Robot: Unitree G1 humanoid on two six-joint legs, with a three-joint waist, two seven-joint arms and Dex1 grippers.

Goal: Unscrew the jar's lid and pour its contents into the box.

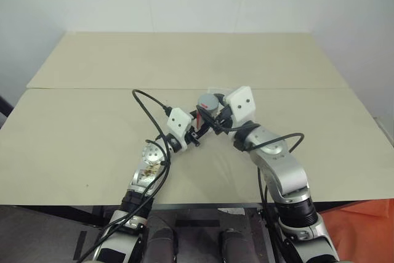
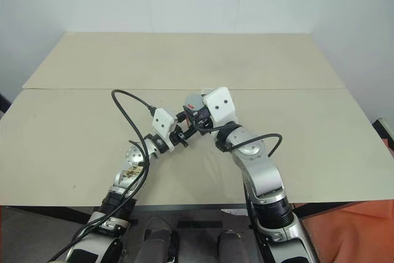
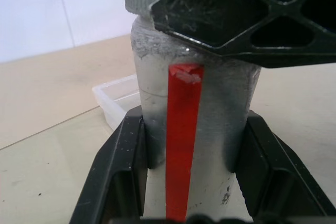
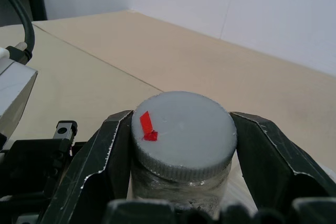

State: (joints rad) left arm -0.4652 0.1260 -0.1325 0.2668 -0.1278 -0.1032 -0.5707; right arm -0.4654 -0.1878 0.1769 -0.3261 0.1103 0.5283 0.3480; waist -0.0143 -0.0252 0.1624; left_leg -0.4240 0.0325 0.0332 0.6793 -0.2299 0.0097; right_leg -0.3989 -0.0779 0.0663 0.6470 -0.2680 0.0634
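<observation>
White walls back a broad beige tabletop [image 1: 92, 146] made of two boards with a seam running across it. One small silver-grey cylindrical jar [image 3: 194, 114] is held upright above the middle of that table, between the two arms. Its side is mottled grey and carries one long red strip of tape running down it. One round grey ribbed lid [image 4: 184, 135] sits on the jar's top, marked with a small red tab near its edge. The left gripper [image 3: 194, 177] is clamped on the jar's body, one black finger pressed against each side. The right gripper [image 4: 184, 145] is closed on the lid, its two black fingers touching the ribbed rim on opposite sides. One clear plastic rectangular box [image 3: 118, 100] with low walls rests on the table just beyond the jar. The jar's contents cannot be seen through its opaque wall.
</observation>
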